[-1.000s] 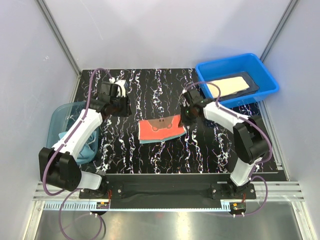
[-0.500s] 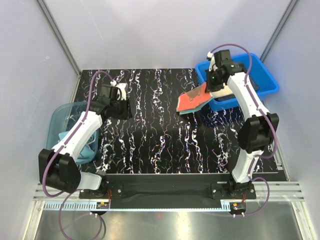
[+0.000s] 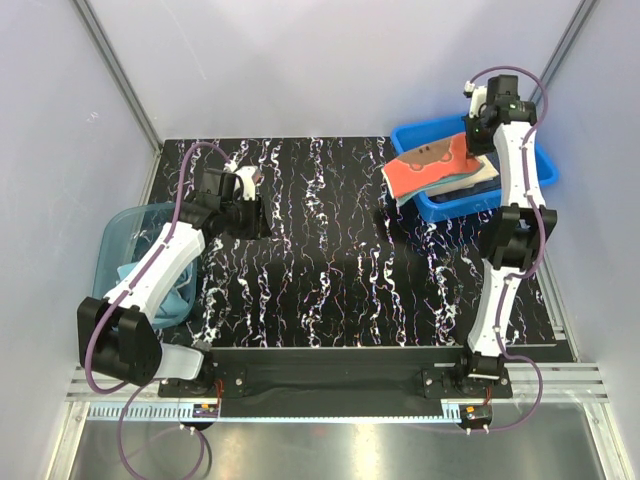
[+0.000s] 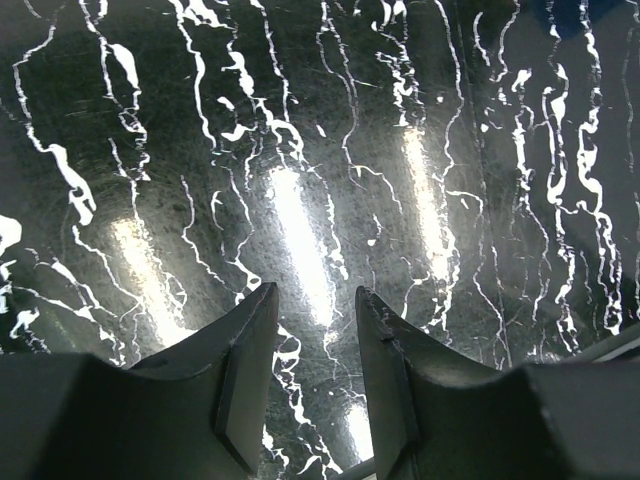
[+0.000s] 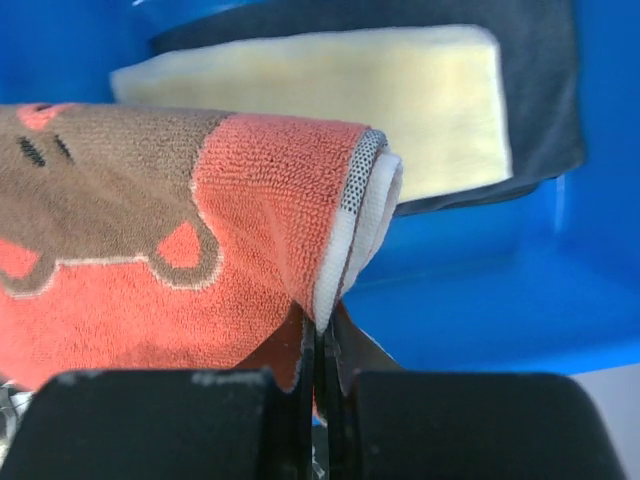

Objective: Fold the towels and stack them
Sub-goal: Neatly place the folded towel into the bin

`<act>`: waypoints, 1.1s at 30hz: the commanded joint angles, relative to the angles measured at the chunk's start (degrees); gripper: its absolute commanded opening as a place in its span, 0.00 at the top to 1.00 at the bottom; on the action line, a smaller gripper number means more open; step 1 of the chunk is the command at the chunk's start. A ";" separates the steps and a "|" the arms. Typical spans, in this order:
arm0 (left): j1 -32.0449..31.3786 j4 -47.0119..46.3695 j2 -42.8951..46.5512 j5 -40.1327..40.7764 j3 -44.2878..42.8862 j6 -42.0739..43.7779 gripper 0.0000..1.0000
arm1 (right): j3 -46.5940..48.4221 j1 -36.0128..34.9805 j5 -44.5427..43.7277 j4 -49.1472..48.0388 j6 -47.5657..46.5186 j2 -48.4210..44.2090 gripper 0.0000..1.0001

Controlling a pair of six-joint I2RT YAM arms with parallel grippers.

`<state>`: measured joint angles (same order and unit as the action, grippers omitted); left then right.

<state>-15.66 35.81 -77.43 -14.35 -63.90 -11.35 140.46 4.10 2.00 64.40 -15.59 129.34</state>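
Note:
My right gripper (image 3: 478, 142) (image 5: 322, 345) is shut on one edge of the folded red towel (image 3: 428, 166) (image 5: 150, 230), which has a brown picture on it. The towel hangs over the blue bin's left part. In the bin a folded pale yellow towel (image 5: 330, 90) (image 3: 472, 177) lies on a dark slate-blue towel (image 5: 545, 100). My left gripper (image 3: 252, 206) (image 4: 318, 295) stands open above the bare black marbled table (image 4: 300, 150), with nothing between its fingers. A light teal towel (image 3: 178, 290) lies in the tub at the left.
The blue plastic bin (image 3: 535, 172) (image 5: 480, 290) stands at the table's back right corner. A translucent teal tub (image 3: 118, 238) sits at the left edge, under my left arm. Pale walls close in the table (image 3: 330, 260) on three sides.
My right arm has lifted the red towel off the middle of the table and carried it back and right, over the blue bin. The left arm has stayed put.

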 commanded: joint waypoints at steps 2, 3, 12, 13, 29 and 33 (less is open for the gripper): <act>0.28 -3.21 -0.09 -2.88 -0.08 0.63 0.58 | 2.62 1.87 -1.65 -9.28 -6.46 0.47 1.00; 0.19 -3.12 -0.27 -3.14 -0.09 0.72 0.58 | 2.80 2.75 -1.56 -10.16 -6.81 0.91 1.00; -0.07 -1.01 -1.15 -2.44 -3.07 0.81 0.57 | 7.19 4.78 -0.69 -14.57 -10.51 10.57 1.00; -0.07 -0.92 -1.15 -2.53 -3.33 0.63 0.57 | 8.15 5.39 -0.07 -14.74 -10.60 11.37 1.00; -1.30 -1.10 1.23 10.03 -6.14 -0.95 0.52 | 7.29 8.82 -4.73 -26.87 -5.17 14.03 0.42; -0.78 -9.33 8.15 21.89 -2.65 -3.85 0.48 | 0.89 6.98 -2.09 -25.55 -3.66 5.24 0.00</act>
<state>-16.84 35.31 -76.69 -2.85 -66.83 -12.99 144.20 13.15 -0.86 41.17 -21.67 145.75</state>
